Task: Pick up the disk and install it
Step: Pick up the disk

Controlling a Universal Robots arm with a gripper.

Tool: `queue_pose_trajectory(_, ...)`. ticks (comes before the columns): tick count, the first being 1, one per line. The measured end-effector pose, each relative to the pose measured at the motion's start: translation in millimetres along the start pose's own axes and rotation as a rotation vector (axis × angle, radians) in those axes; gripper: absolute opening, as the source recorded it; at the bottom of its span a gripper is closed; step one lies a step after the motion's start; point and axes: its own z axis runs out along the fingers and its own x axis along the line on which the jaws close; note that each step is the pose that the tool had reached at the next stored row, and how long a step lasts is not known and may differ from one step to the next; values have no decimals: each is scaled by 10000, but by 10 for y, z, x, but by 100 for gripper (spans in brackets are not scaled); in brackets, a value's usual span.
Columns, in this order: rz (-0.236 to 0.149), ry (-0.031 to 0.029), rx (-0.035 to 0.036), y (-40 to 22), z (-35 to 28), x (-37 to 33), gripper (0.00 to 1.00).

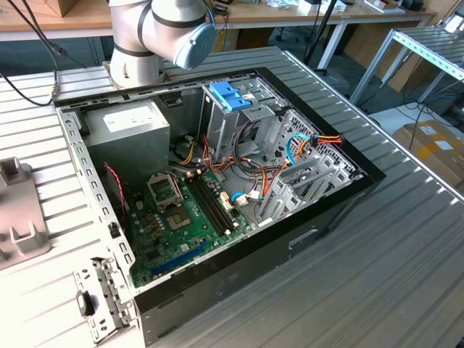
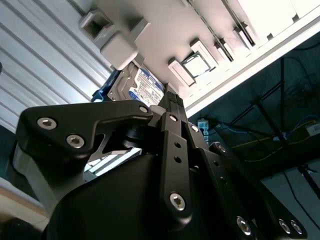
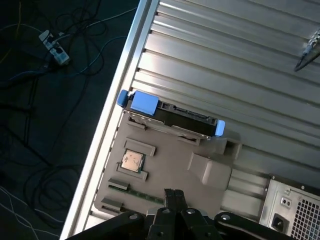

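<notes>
Disk (image 3: pixel 172 116) rests on grey tray (image 3: pixel 170 157) near a processor chip (image 3: pixel 133 161)

One open computer case (image 1: pixel 304 235) holds one power-supply box (image 1: pixel 130 127), one motherboard (image 1: pixel 181 225) and one pale blue bracket (image 1: pixel 228 94); one robot arm (image 1: pixel 156 32) stands at its far side. In the first wrist view, one grey tray (image 3: pixel 170 150) carries one disk (image 3: pixel 172 116) and one processor chip (image 3: pixel 132 161).

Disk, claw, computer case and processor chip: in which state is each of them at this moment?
Disk: resting on the grey tray, not picked up, not installed.
Claw: shut, empty, apart from the disk.
Computer case: open, side cover off, motherboard exposed.
Processor chip: sitting in a tray recess, untouched.
</notes>
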Motion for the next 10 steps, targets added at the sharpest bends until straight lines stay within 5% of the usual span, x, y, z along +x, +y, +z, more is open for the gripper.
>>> queue_pose_trajectory(4, -548, 34, -12, 0, 0, 0, 11)
queue_pose_trajectory(6, -1258, 77, -29, 0, 0, 0, 11)
queue_pose_trajectory(10, -1900, 117, -44, 0, 0, 0, 11)
